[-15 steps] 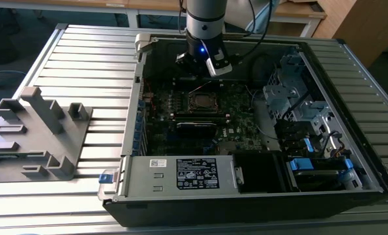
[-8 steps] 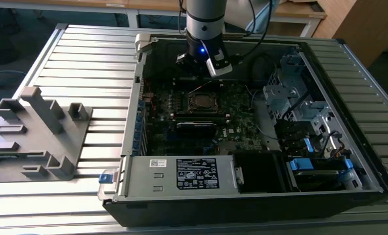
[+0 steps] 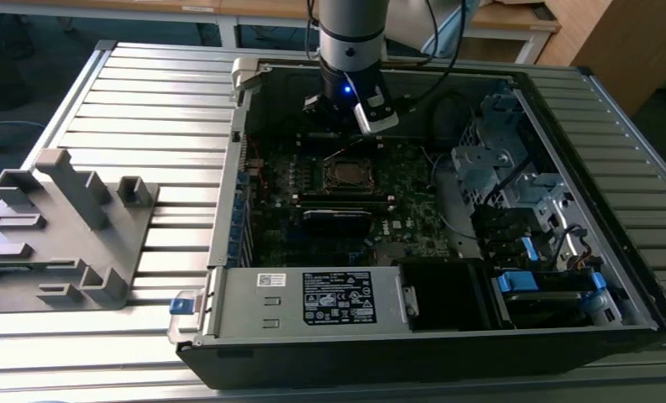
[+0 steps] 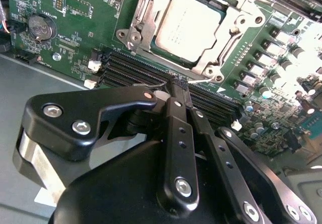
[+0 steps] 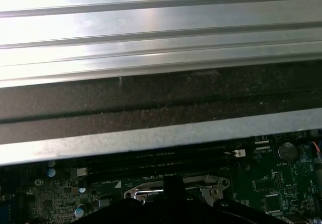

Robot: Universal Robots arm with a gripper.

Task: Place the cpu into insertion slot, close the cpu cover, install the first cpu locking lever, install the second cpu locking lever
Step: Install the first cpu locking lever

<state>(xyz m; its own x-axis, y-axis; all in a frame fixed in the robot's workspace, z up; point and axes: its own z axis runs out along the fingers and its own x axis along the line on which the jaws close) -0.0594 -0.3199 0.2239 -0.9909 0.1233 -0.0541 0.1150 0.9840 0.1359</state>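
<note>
Cpu (image 4: 188, 27): inside the case (image 3: 310, 357), on the board (image 3: 411, 193), seated under the closed cover (image 4: 224, 45); fingers (image 4: 176, 108) clenched just beside, at its 12 o'clock in the exterior view; probably light, stiff, fragile; hold by edges.

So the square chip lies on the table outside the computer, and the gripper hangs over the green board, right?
No, the cpu sits in the insertion slot, as the second wrist view shows. The gripper does hang over the green board.
</note>
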